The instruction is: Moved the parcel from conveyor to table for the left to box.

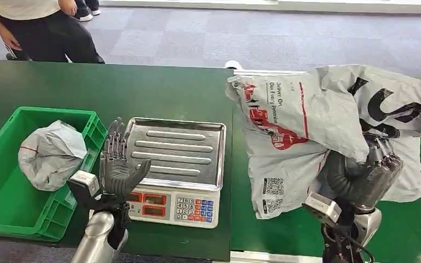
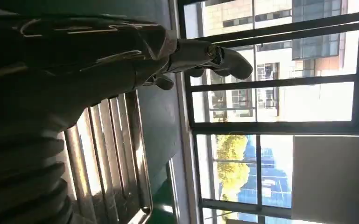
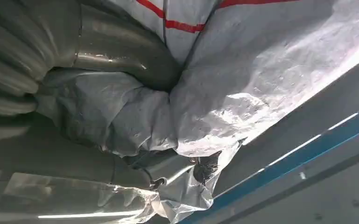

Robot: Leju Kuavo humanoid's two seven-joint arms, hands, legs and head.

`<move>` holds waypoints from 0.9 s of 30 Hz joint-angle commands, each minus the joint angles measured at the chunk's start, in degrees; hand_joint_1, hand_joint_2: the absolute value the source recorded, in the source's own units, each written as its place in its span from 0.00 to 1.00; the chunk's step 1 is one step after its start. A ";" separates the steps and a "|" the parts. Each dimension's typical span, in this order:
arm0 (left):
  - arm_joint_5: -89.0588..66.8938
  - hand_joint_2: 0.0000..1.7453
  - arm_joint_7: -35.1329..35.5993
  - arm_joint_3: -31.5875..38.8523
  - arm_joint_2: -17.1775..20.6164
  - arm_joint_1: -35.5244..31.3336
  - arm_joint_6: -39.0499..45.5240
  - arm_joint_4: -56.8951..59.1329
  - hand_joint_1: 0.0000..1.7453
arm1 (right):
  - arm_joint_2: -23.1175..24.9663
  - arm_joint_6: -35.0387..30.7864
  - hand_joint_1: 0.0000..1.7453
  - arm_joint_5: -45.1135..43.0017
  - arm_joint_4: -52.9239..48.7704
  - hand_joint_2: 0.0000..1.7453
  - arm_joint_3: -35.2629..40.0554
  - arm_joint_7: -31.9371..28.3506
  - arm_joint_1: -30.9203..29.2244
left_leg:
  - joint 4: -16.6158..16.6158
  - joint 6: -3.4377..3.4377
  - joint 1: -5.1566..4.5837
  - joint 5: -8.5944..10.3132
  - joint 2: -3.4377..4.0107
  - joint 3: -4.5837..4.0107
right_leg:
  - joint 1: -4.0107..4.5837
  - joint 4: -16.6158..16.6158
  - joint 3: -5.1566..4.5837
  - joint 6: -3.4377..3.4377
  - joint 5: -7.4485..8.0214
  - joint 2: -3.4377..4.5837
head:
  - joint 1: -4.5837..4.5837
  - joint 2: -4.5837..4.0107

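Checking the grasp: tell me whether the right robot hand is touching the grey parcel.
Touching. The right wrist view shows the right robot hand pressed into the crumpled grey parcel.

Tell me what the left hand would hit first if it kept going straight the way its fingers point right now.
Probably nothing soon. The left hand is raised with its fingers pointing up and away, beside the scale's steel tray. The left wrist view shows only distant windows past the fingertips, though depth is hard to judge.

The crate (image 1: 11,203) sits at nine o'clock of the scale (image 1: 178,170); the parcel (image 1: 306,131) at three, seemingly over the conveyor (image 1: 416,230).
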 commanded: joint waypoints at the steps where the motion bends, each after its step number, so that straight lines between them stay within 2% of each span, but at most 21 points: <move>1: 0.15 1.00 0.04 -0.52 1.54 -0.11 -0.65 1.13 0.00 | -6.90 -1.97 1.00 3.80 18.01 1.00 12.63 -0.18 -7.50 | -0.10 0.09 0.00 0.01 0.24 0.15 | 0.02 -0.11 0.08 -0.08 0.09 0.19 | 0.00 0.00; 8: -0.19 1.00 0.04 -0.80 1.72 -0.74 -1.75 2.02 0.00 | -7.36 7.20 1.00 11.17 33.62 1.00 22.33 1.10 -17.55 | -0.09 0.12 -0.04 0.06 0.24 0.11 | 0.00 -0.07 0.03 -0.11 0.12 0.19 | 0.02 0.00; 22: -0.13 1.00 0.04 -0.85 1.65 -1.19 -1.79 2.50 0.00 | -6.70 7.18 1.00 11.49 35.21 1.00 22.99 1.43 -18.77 | -0.04 0.08 -0.03 0.04 0.01 0.05 | -0.01 -0.02 0.05 -0.06 0.02 -0.02 | 0.00 0.00; 23: 0.05 1.00 0.04 -1.82 1.58 -3.18 -2.75 4.90 0.00 | -5.34 9.20 1.00 12.23 41.51 1.00 27.79 1.58 -24.16 | -0.05 0.09 -0.04 0.04 0.04 0.06 | -0.01 -0.02 0.04 -0.07 0.03 0.01 | 0.00 0.00; 27: 0.27 1.00 0.04 -2.90 1.38 -4.96 -3.24 6.89 0.00 | -3.67 7.06 1.00 9.78 42.43 1.00 30.36 -0.18 -26.10 | -0.04 0.09 -0.04 0.10 0.10 -0.01 | -0.01 0.02 -0.07 -0.12 0.10 0.05 | 0.02 0.00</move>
